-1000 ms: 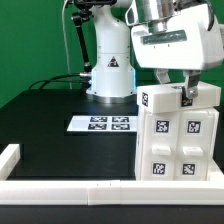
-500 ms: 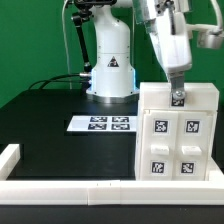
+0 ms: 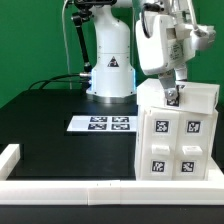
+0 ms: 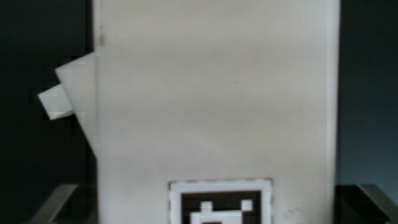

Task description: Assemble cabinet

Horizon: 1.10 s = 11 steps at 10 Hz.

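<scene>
The cabinet (image 3: 176,140), a white box with square tags on its front blocks, stands at the exterior view's right near the front rail, upright, with its separate top piece turned askew. My gripper (image 3: 174,96) comes down onto its top edge and is shut on it. In the wrist view the cabinet (image 4: 214,100) fills the picture as a white slab with a tag low down. My gripper (image 4: 217,206) straddles it, with a dark finger (image 4: 64,200) hard against each side. A small white part (image 4: 68,95) juts from one side of the slab.
The marker board (image 3: 103,123) lies flat on the black table, to the exterior view's left of the cabinet. A low white border rail (image 3: 60,186) runs along the front and left edges. The arm's white base (image 3: 110,70) stands at the back.
My wrist has turned further over the cabinet top. The cabinet's top piece has turned with it, so its top edge now slants.
</scene>
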Tool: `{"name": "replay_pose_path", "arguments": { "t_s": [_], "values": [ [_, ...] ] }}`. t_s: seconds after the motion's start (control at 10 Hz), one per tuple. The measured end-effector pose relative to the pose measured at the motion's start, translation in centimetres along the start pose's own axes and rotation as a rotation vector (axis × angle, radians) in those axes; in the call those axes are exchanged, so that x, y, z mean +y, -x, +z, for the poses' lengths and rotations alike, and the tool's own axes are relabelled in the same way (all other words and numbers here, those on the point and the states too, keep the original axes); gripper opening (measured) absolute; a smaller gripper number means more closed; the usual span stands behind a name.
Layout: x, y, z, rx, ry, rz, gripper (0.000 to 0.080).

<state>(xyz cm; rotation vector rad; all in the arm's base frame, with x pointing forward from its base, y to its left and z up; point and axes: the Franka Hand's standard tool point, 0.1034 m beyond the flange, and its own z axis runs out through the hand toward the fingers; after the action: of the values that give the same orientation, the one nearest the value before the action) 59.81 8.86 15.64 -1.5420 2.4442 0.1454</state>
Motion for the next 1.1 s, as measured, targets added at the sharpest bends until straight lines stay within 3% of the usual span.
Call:
{"name": "replay_pose_path", "arguments": {
  "t_s": [0.1, 0.2, 0.3, 0.7, 1.0, 1.1],
  "values": [
    [0.1, 0.1, 0.0, 0.0, 0.001, -0.034, 0.0561],
    [0.2, 0.2, -0.1, -0.008, 0.001, -0.046, 0.0729],
    [0.5, 0.3, -0.4, -0.013, 0.002, -0.053, 0.0777],
    [0.9, 1.1, -1.6, -0.047, -0.01, -0.065, 0.0798],
    [1.1, 1.1, -1.4, -0.044, -0.003, -0.137, 0.0797],
    [1.3, 0.7, -1.6, -0.039, 0.056, -0.342, 0.0797]
  ]
}}
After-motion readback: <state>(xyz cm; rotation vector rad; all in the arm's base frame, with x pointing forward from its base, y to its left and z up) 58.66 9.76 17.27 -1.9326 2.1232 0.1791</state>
